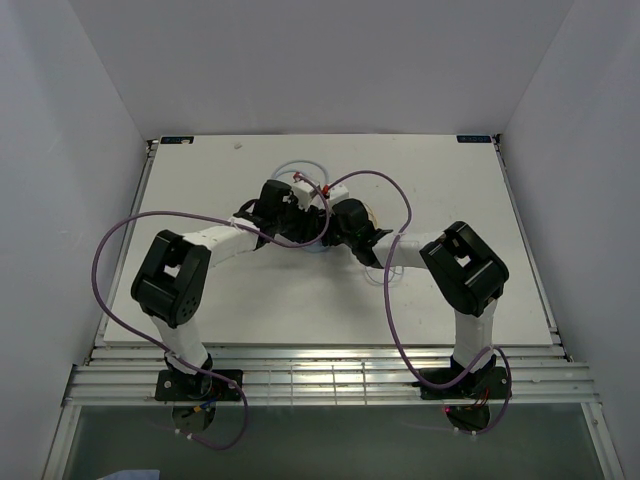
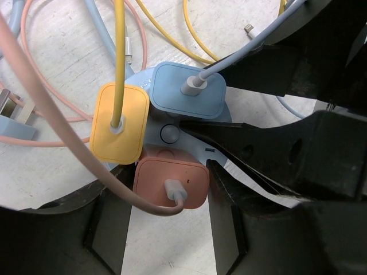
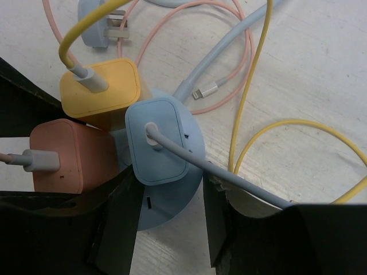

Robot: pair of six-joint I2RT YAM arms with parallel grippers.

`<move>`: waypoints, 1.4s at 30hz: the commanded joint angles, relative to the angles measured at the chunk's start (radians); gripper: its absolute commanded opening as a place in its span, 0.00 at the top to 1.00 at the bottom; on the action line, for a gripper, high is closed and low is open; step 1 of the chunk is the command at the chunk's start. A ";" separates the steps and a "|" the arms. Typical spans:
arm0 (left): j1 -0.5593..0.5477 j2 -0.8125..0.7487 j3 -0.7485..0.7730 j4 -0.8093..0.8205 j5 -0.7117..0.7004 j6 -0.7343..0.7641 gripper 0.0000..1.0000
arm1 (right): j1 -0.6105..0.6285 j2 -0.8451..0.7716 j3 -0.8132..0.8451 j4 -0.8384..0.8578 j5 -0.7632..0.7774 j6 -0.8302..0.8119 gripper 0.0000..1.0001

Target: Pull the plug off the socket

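— One white table (image 1: 450, 180) is seen carrying everything. What is reached over it?
— Both arms are bent inward from the near edge, the left arm (image 1: 175, 275) and the right arm (image 1: 462, 268), and their wrists are found close together near the table's middle.
— How is the left end effector (image 2: 169, 172) set?
— It is partly closed, and the salmon plug (image 2: 171, 189) is clamped between its fingers, one on each side face.
— And the right end effector (image 3: 170, 180)?
— Its fingers are held partly apart, astride the near rim of the socket (image 3: 172, 215) and the near end of the blue plug (image 3: 166, 160). Whether anything is gripped there cannot be told.
— Where is the socket found?
— It is laid flat on the table between the two end effectors, near the table's middle. Three plugs are seated in its top: salmon, blue and a yellow plug (image 3: 114, 94), packed side by side.
— What else is shown?
— A cord is led from each plug: a pink cord (image 2: 37, 86), a pale-blue cord (image 3: 241, 186) and a yellow cord (image 3: 250, 80), looped loosely on the table. A loose pale-blue plug (image 3: 92, 28) is laid near the socket with its prongs showing, and a small silver connector tip (image 3: 205, 91) is rested just beside the socket.
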 commanded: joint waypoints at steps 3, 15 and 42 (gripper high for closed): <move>-0.074 -0.016 0.054 0.048 0.100 0.061 1.00 | 0.027 0.106 -0.046 -0.299 -0.098 -0.112 0.92; -0.073 -0.192 -0.043 0.154 -0.052 0.011 1.00 | 0.027 0.084 -0.075 -0.337 -0.090 -0.110 0.92; -0.074 -0.146 -0.060 0.154 -0.096 -0.175 1.00 | 0.133 0.132 -0.207 -0.257 0.025 -0.153 0.92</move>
